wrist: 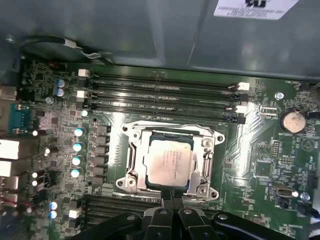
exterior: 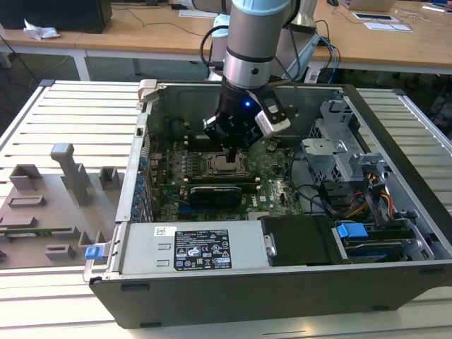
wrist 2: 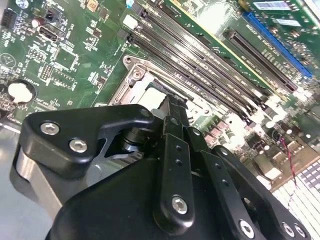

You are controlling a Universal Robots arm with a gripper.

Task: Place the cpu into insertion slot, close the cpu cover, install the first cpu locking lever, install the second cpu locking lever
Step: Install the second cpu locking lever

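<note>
- The black, multi-link end effector hangs low inside the open computer case, directly at the near edge of the processor socket; in the first wrist view its two fingertips meet in one narrow point with no gap and nothing between them, so it reads as clenched and empty, a pose that suits pushing or hooking a thin part more than carrying one.
- The cpu, a small flat square chip with a silvery-grey metal top, lies flat and square in the insertion slot, the dark socket recess in the green circuit board.
- The cpu cover, a thin silvery metal frame with a square window, appears folded down around the chip, whose top shows through the window. Whether the locking levers are latched I cannot tell.
- In the exterior view the end effector stands over the socket near the middle of the board, inside the dark metal computer case, which lies on its side, open side up, on the slatted grey counter.
- Long black memory slots run along the far side of the socket.
- Writing: a white printed label on the grey power-supply box is too small to read, and faint print on the chip's top is also illegible.
</note>
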